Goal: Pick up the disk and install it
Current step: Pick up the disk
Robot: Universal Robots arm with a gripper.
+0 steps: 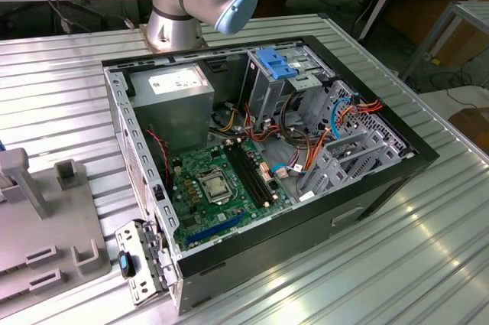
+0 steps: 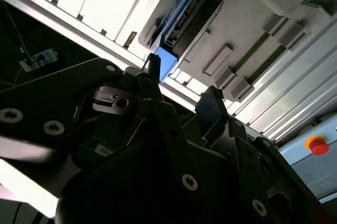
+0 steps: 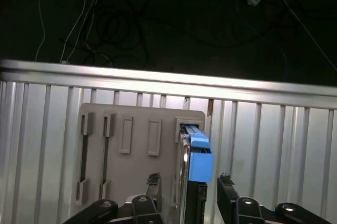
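End effector: part open, nothing in hand; its 2 dark fingers stand 1 to each side of the disk, apart from it as far as I can tell.
Disk: on edge in a slot of the grey fixture plate, blue carrier end toward the plate's far rim; in the second wrist view the disk lies just beyond the end effector.
Step in hand: the pick-up, by my reading at the closing stage, not yet gripped.
Doing it well: centre the disk between the fingers so both meet its flat faces together; an off-centre close would likely tilt it in the slot. Bite the dark body or rails, not the protruding blue tab, which looks thin and springy.
Bench: ribbed metal, carries the plate.
Computer case: open on the bench in the exterior view, side panel off.
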